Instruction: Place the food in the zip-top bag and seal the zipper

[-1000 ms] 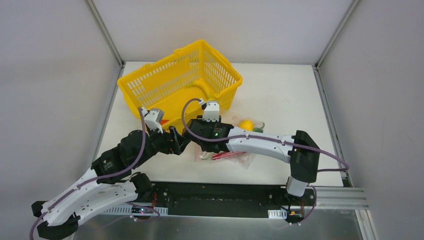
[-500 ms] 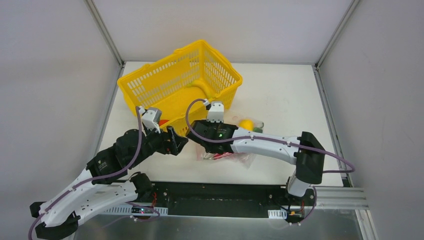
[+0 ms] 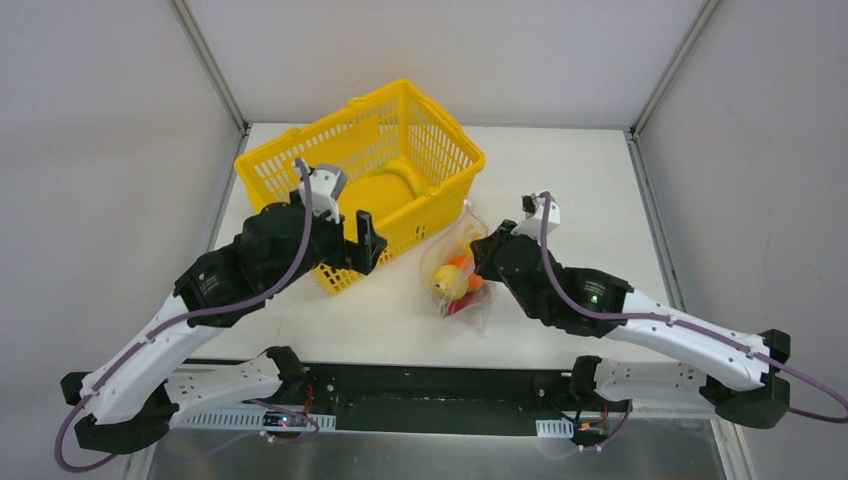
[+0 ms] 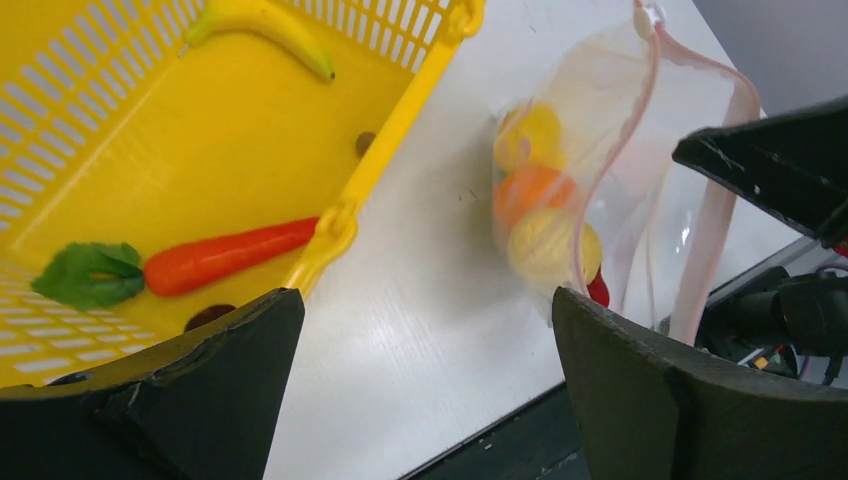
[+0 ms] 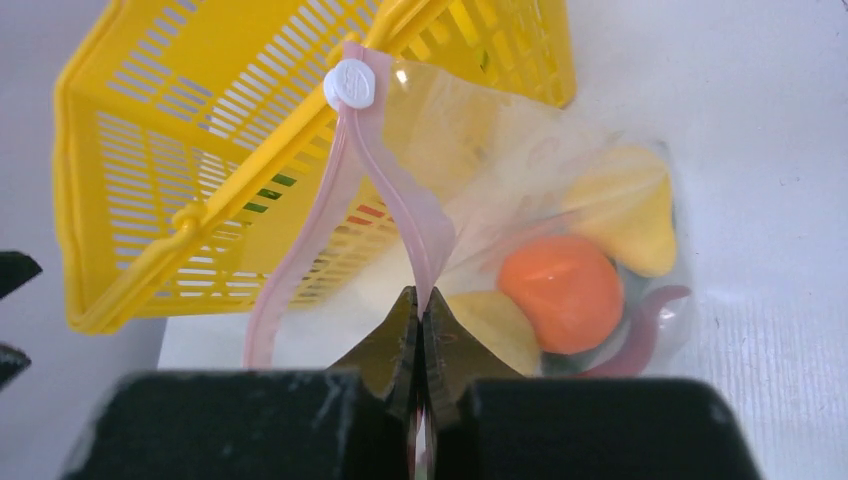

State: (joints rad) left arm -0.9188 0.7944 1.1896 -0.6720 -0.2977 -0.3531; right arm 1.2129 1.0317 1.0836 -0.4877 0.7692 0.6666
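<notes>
Clear dotted zip-top bag point(image 3: 455, 265), a second ago flat on the desk point(image 3: 570, 200) before the yellow basket point(image 3: 300, 170), now hoisted just right of it by right pincer point(image 5: 418, 310) clenched on pink zipper point(image 5: 405, 200), mouth unsealed; left pincer point(image 4: 425, 300) released at basket rim, banana point(image 4: 262, 20) and carrot point(image 4: 225, 255) inside still unpacked.

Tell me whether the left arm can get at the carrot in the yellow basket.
Probably yes. The left arm hangs over the basket rim, jaws wide open, and the carrot lies uncovered on its floor.
</notes>
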